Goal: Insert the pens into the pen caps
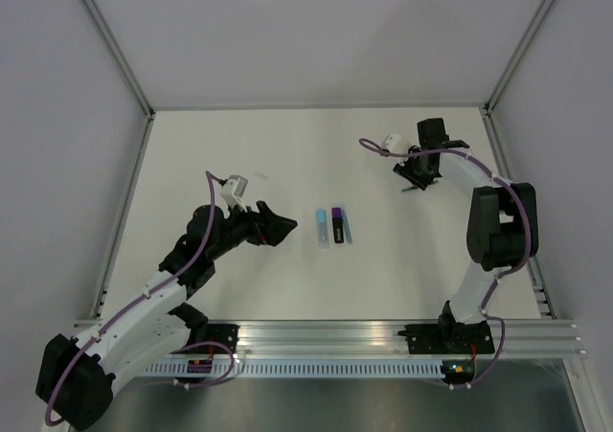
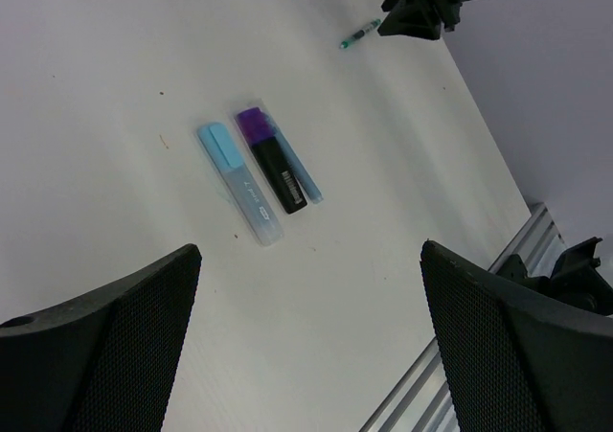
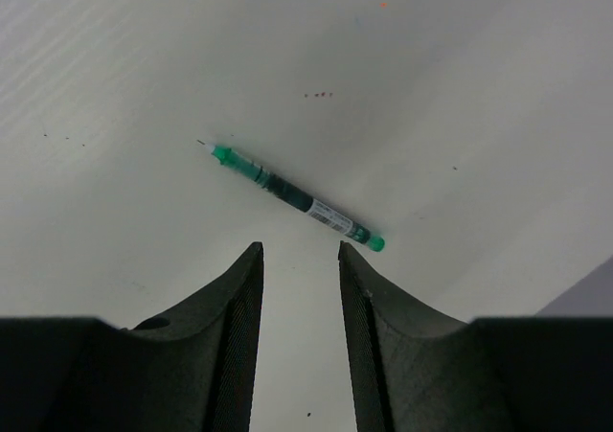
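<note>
A light blue marker (image 1: 322,227) and a black marker with a purple end (image 1: 338,225) lie side by side mid-table. A slim bluish tube (image 1: 349,229) lies against the black marker's right side. All three show in the left wrist view: the light blue marker (image 2: 238,181), the black marker (image 2: 273,157) and the slim tube (image 2: 301,171). My left gripper (image 1: 280,226) is open and empty just left of them, its fingers (image 2: 144,307) wide apart. A thin green pen (image 3: 297,197) lies flat just beyond my right gripper (image 3: 299,250), which is open and empty above it (image 1: 416,180).
An aluminium rail (image 1: 383,336) runs along the table's near edge. Grey walls with metal posts (image 1: 115,49) enclose the table on three sides. The right arm (image 1: 498,221) stands along the right side.
</note>
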